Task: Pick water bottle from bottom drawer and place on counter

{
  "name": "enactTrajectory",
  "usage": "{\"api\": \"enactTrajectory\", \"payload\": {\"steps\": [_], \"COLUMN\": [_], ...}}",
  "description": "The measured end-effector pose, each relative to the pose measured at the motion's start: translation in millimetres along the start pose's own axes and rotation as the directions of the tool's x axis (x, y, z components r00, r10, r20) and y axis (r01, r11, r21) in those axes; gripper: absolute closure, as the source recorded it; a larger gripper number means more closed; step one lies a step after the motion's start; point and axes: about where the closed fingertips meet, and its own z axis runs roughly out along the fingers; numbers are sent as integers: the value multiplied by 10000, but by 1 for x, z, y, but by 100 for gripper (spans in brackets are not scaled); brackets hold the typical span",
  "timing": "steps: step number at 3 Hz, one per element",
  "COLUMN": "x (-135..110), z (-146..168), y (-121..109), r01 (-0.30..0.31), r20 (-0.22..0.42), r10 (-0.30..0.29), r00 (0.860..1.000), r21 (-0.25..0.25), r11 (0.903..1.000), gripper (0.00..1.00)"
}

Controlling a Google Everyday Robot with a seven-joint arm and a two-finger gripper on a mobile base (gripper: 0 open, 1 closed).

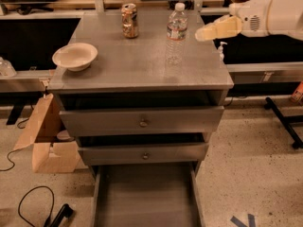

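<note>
Now the water bottle (176, 32) stands upright on the worktop (142, 67), as the task wants; the gripper (200, 34) hangs beside it, apart, whether spread or closed I cannot tell.

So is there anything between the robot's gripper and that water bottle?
Nothing visible. The gripper hovers just right of the water bottle, which stands upright on the counter, with only open air between them. The drink can stands apart on the bottle's other side.

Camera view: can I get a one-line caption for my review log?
The water bottle stands upright on the counter, the gripper just right of it, not touching, the bottom drawer open below.
</note>
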Motion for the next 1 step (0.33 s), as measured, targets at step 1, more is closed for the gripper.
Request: {"api": "enactTrajectory", "payload": {"steps": [1], "x": [3], "z": [-78], "y": [28], "r01": [666], "r20": [-1611], "r10": [-529], "r00": [9855], "r21": [813], "r11": [9945], "gripper": [0]}}
